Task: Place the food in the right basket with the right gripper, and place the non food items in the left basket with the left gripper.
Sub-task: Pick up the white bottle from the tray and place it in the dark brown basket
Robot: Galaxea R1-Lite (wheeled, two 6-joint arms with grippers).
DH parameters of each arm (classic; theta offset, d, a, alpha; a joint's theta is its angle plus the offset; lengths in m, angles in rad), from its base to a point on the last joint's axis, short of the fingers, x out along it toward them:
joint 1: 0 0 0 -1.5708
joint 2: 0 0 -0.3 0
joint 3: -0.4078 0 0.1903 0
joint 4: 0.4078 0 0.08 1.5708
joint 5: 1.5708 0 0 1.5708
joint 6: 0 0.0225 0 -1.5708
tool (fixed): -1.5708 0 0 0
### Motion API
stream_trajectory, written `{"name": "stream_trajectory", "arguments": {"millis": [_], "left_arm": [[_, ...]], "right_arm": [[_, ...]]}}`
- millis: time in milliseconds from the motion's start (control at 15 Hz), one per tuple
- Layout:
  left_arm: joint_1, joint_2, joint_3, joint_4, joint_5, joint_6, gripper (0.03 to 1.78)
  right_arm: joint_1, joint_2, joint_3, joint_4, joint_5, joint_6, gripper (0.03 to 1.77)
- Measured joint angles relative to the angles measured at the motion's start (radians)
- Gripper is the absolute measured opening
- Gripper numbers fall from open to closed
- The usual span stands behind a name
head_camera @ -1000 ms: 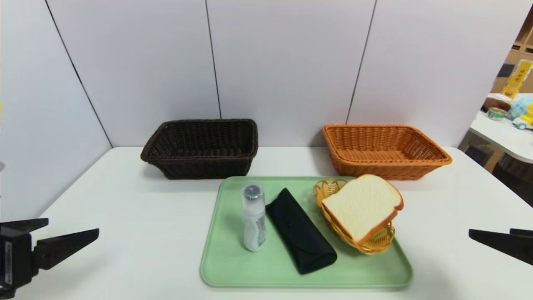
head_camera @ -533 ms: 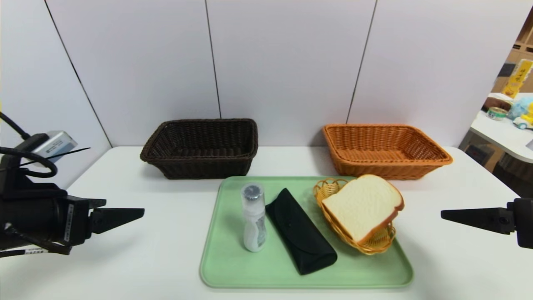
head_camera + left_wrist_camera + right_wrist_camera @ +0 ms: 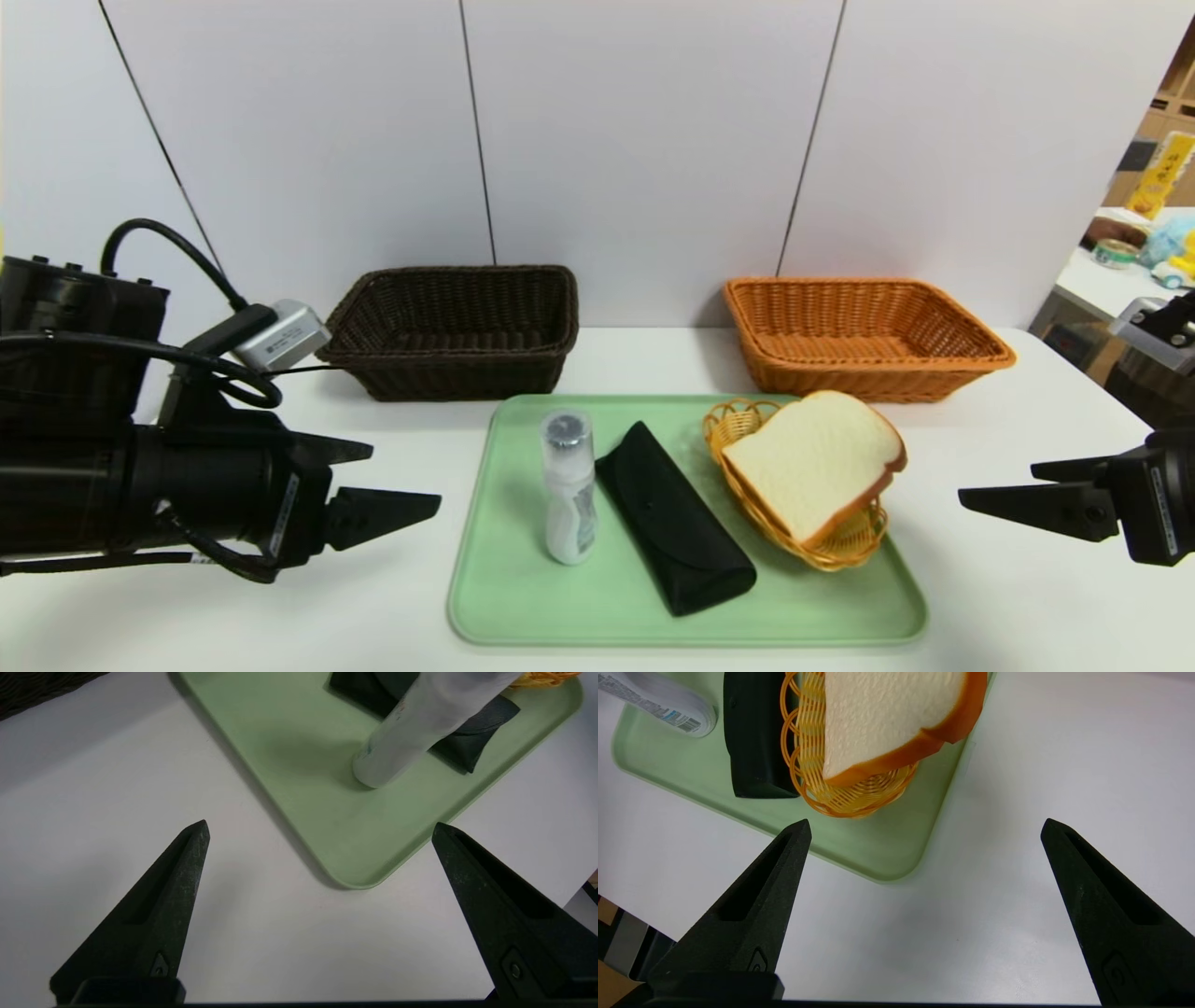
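The head view shows a pale green tray (image 3: 523, 607) on the white table (image 3: 308, 625), holding a translucent white bottle (image 3: 570, 509) that stands upright, a black glasses case (image 3: 674, 523) lying beside it, and a small oval yellow wicker dish (image 3: 738, 425). The thick slice of bread (image 3: 812, 457) lies in that dish, tilted and reaching past its rim. Behind the tray, the dark brown basket (image 3: 457, 369) on the left and the orange-tan basket (image 3: 868, 369) on the right have nothing in them. The left gripper (image 3: 408, 478) is over the table to the left of the tray, its fingers spread wide with nothing between them. The right gripper (image 3: 994, 483) is to the right of the tray, likewise wide open and holding nothing.
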Motion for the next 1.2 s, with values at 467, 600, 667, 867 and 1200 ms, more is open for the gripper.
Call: {"name": "stream_trajectory", "arguments": {"millis": [467,600,667,867,1200], "left_arm": [[-0.075,0.047,-0.004,-0.081,-0.006,-0.003,1.69],[-0.076,0.049,0.006,-0.129,-0.01,-0.003,1.69],[-0.076,0.049,0.021,-0.162,-0.013,-0.001,1.69],[-0.068,0.051,0.103,-0.317,-0.062,0.027,1.69],[-0.052,0.119,0.265,-0.629,-0.267,0.112,1.69]], "right_arm": [[0.001,0.027,-0.005,-0.004,0.004,0.003,1.7],[0.001,0.03,-0.002,-0.001,0.005,0.006,1.7],[0.001,0.031,-0.001,-0.001,0.004,0.007,1.7],[0.001,0.031,-0.001,0.001,0.004,0.007,1.7],[0.001,0.024,-0.001,0.003,0.008,0.009,1.7]]}}
